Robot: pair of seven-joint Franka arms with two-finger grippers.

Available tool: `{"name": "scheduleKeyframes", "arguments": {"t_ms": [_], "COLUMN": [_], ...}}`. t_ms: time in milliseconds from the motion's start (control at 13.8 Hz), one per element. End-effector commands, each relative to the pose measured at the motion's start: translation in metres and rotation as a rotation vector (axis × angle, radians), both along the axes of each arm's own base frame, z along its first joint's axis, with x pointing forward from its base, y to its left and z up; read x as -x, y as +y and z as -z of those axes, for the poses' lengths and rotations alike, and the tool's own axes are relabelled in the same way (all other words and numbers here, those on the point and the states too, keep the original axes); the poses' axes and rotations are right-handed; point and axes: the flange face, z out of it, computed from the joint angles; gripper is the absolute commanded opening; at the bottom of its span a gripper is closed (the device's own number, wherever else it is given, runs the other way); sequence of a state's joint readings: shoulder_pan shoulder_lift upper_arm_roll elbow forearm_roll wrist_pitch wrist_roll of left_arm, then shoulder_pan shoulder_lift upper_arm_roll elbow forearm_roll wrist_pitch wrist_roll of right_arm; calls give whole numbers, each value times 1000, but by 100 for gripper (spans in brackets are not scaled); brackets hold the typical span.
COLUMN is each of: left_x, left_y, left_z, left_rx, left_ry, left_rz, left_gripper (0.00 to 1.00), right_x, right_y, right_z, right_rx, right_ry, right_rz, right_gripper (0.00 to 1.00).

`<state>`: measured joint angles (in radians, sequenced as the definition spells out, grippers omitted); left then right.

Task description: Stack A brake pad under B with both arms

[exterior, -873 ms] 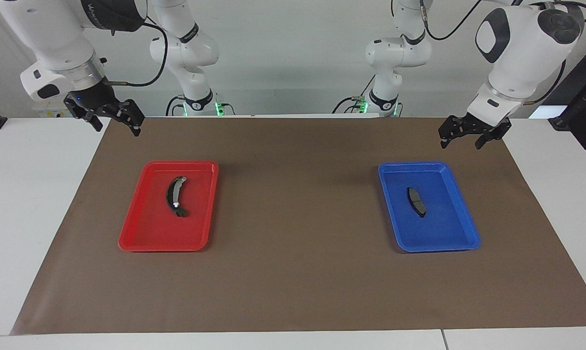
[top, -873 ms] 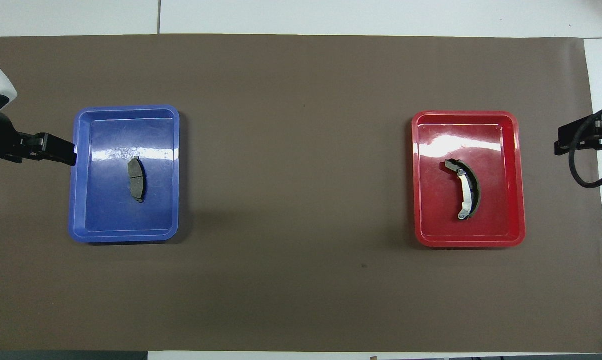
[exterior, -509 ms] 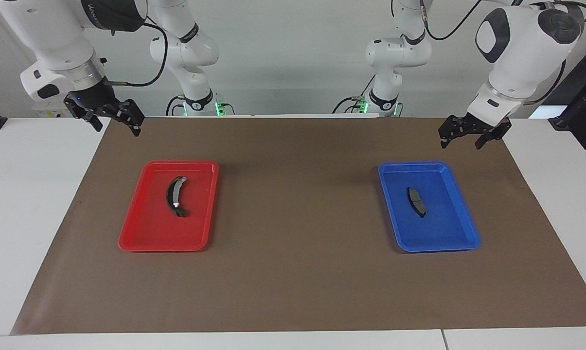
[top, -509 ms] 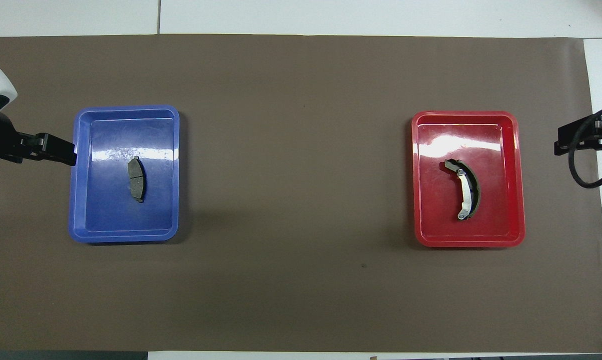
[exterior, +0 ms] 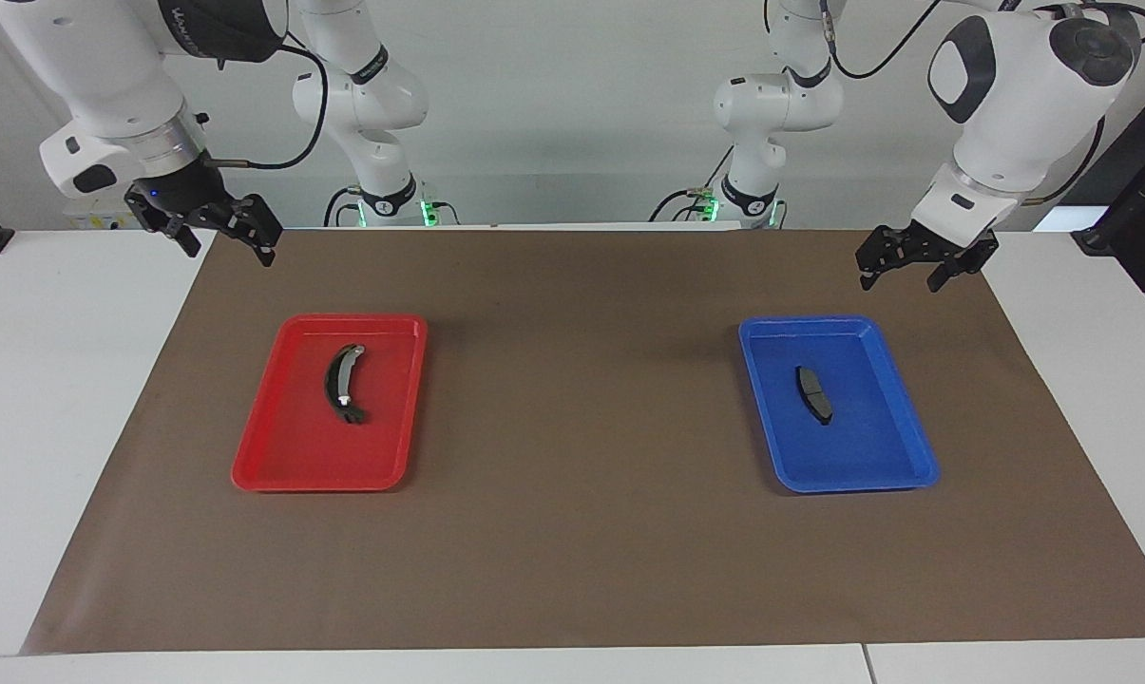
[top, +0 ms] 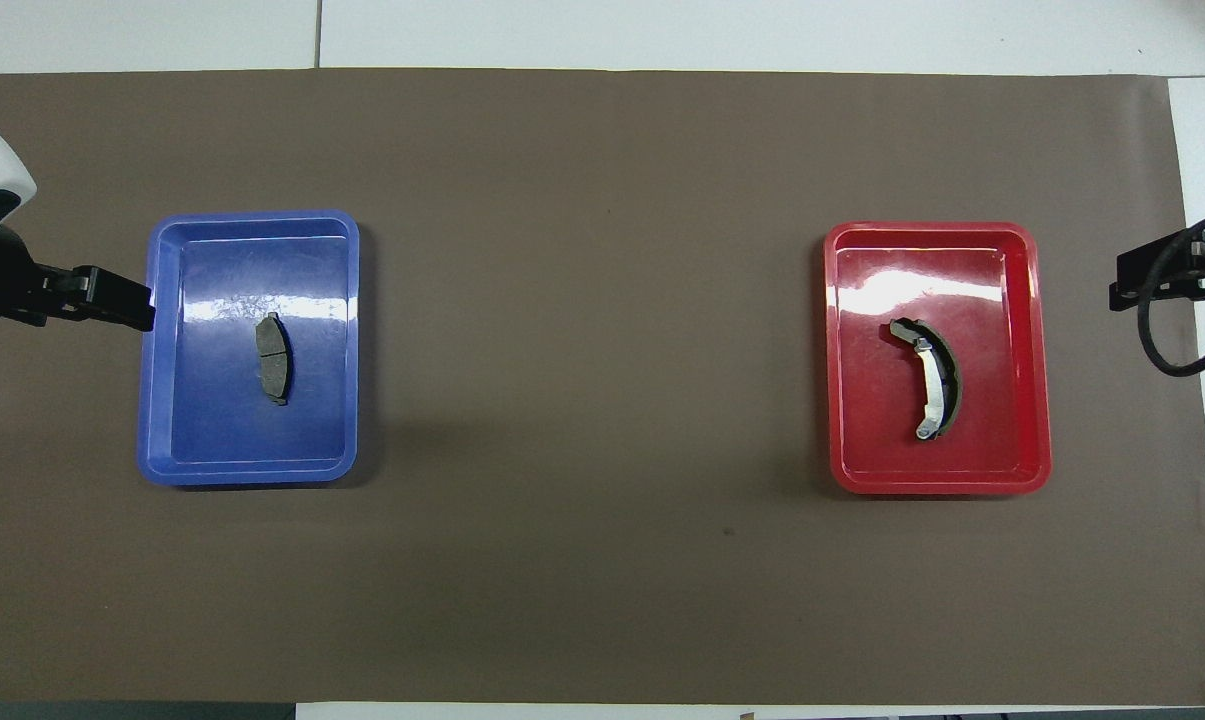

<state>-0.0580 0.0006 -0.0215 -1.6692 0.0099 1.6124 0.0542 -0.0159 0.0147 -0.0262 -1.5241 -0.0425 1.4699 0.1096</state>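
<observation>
The A brake pad (exterior: 815,393) (top: 273,357), small, flat and dark grey, lies in a blue tray (exterior: 900,472) (top: 247,470) toward the left arm's end of the table. B (exterior: 341,382) (top: 932,377), a long black crescent shoe with a silver strip, lies in a red tray (exterior: 277,472) (top: 937,482) toward the right arm's end. My left gripper (exterior: 900,282) (top: 112,300) is open and empty, raised over the mat beside the blue tray. My right gripper (exterior: 232,255) (top: 1127,288) is open and empty, raised over the mat's edge beside the red tray.
A brown mat (exterior: 582,532) covers most of the white table (exterior: 49,399). Both trays sit on it, well apart, with bare mat between them. A black cable loop (top: 1167,340) hangs by the right gripper.
</observation>
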Motion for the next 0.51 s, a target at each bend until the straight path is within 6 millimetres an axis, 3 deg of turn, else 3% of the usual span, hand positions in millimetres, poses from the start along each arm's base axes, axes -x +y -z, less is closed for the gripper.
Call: {"name": "scheduleKeyframes", "arguments": {"t_ms": [0,218,436], "left_x": [-1,0,4], "left_y": [-1,-5,-6], "left_z": [-1,2,19], "left_rx": [11,11,14], "left_ry": [-4,-4,-50], "left_rz": [-7,-6,-3], "left_gripper": [98,98,98], "right_x": [5,5,5], "right_y": [0,0,-2], "right_z": [0,0,0], "right_rx": [10,3,-2], "right_ry": [-7,-9,-9], "right_rz": [-14,-7,-4], "right_gripper": [100,100,100]}}
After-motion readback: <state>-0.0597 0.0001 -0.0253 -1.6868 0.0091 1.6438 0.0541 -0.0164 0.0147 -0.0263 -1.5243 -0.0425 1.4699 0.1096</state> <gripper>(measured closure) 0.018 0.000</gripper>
